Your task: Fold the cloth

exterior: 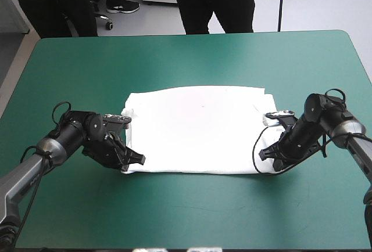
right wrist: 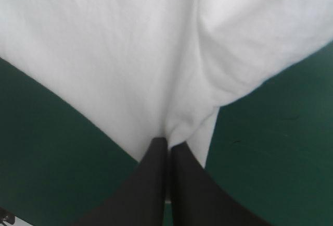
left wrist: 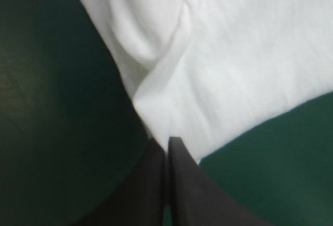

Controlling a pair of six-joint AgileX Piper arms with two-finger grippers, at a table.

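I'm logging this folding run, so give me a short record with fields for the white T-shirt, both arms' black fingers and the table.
cloth: white fabric T-shirt, lying as a flat rectangle at mid-table
surface: table with teal-green cover
left fingers: black, shut on the T-shirt's near left corner
right fingers: black, shut on its near right corner
lift: none visible in the high view; the T-shirt rests on the cover

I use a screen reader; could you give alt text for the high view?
A white T-shirt lies flat, a rough rectangle, mid-table on the teal-green cover. The left claw grips its near left corner, the right claw its near right corner.
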